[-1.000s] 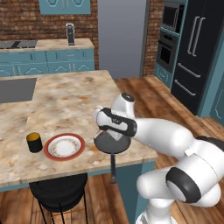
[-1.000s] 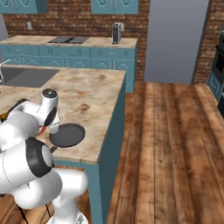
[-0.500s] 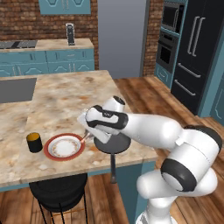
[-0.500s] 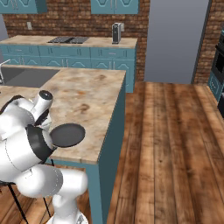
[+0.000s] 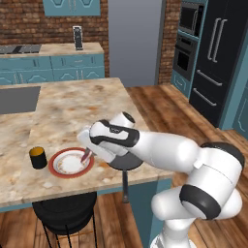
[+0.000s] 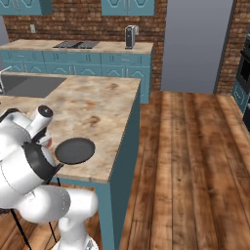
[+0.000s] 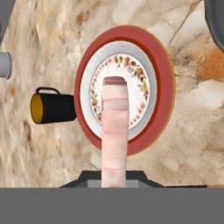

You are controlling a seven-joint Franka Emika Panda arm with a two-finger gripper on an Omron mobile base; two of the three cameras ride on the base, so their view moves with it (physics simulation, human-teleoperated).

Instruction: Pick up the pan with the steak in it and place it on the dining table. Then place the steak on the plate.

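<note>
Now the steak is held clamped in the end effector, which has been swung from above the pan to over the plate's right side. Beside the plate, the pan is left empty on the worktop, near its front edge, and a black cup sits on the plate's other side. Transfer is judged nearly done; only lowering and release remain.

Red brick back wall, teal base cabinets under a beige counter, brown wooden plank floor, black double-door fridge, black round stool
</note>
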